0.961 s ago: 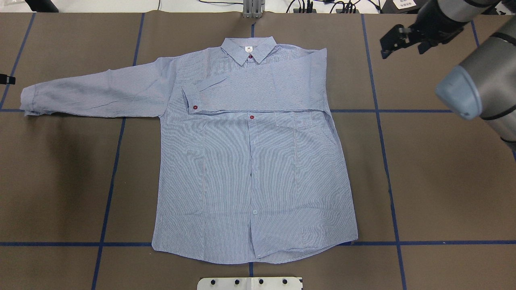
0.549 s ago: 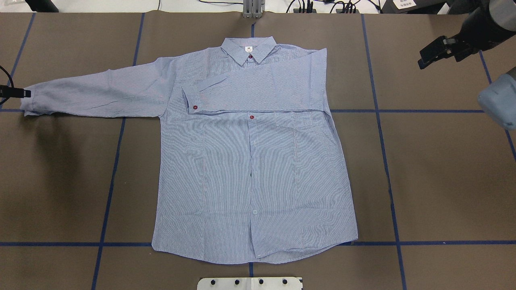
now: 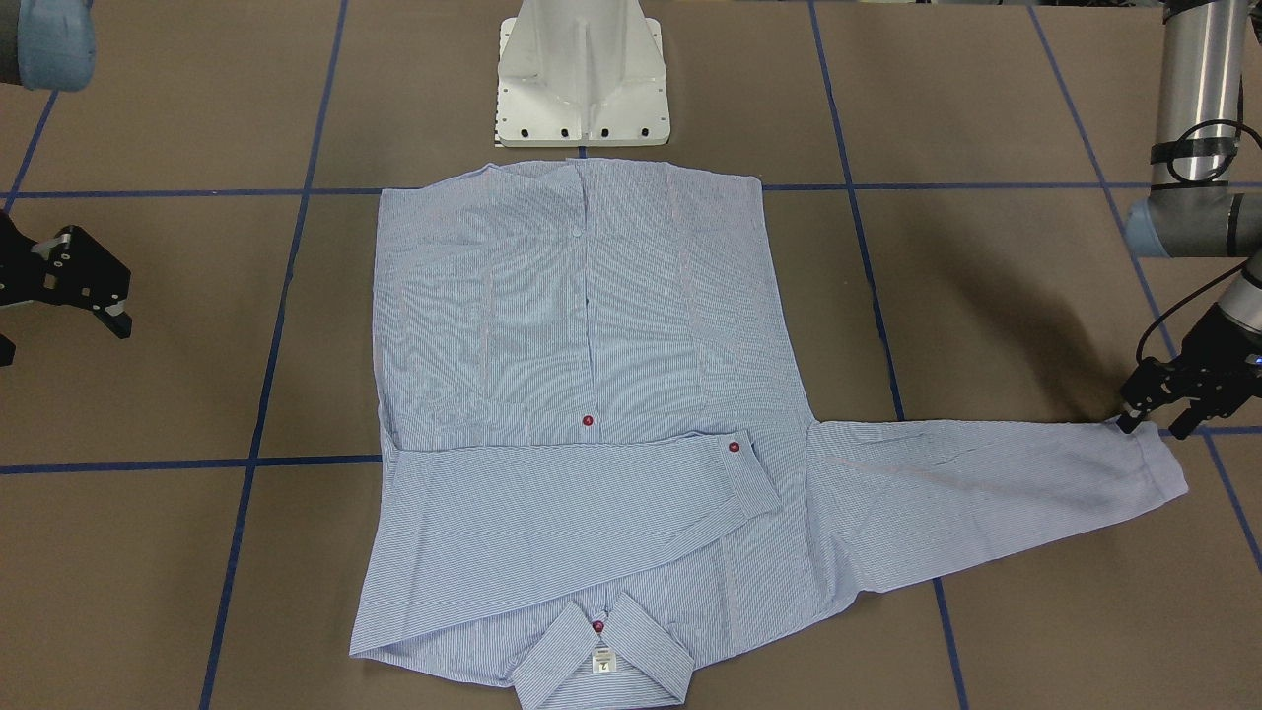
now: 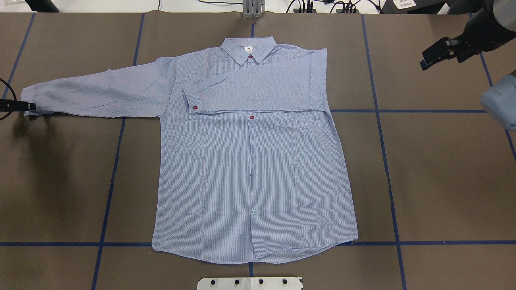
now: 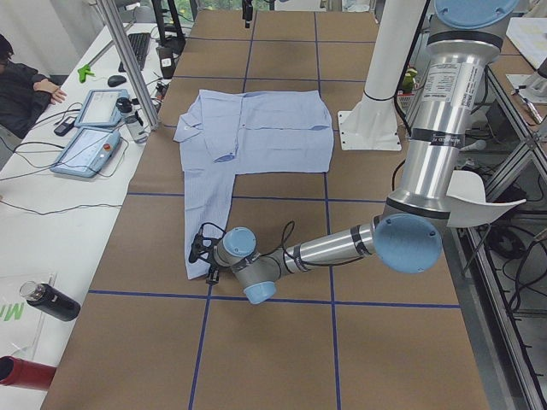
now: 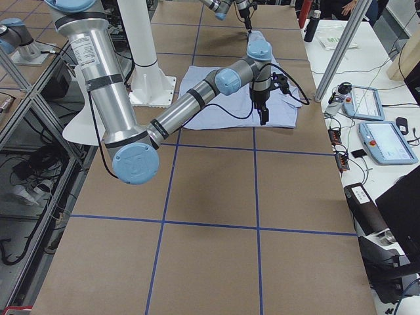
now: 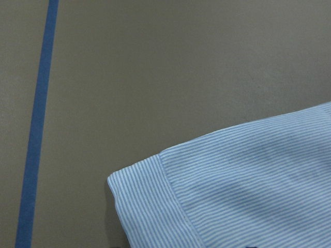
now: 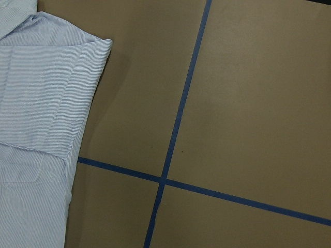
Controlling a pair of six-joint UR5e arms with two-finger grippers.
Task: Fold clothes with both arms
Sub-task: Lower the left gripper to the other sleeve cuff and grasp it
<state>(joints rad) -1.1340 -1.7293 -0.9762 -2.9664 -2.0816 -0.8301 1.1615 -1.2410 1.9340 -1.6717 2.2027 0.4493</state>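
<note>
Overhead exterior view: a blue-and-white striped shirt (image 4: 250, 169) lies buttoned and face up in the middle of the brown tabletop (image 4: 443, 181). Its collar (image 4: 249, 48) is at the far side and its hem at the near side, by the robot's white base (image 3: 582, 79). One sleeve (image 4: 258, 90) is folded flat across the chest, its red-buttoned end resting left of the button line. The other sleeve (image 4: 92, 92) stretches straight out to the left, over a blue tape line (image 4: 109, 189). The left hand (image 3: 1152, 426) sits low at the end of that outstretched sleeve, its fingers wide apart at the edge of the cuff (image 7: 155, 206). Whether they touch the cloth cannot be told. The left wrist view shows the cuff's corner lying flat on the tabletop. The right hand (image 4: 428, 59) hangs above the tabletop at the far right, well apart from the shirt, fingers spread wide and holding nothing.
</note>
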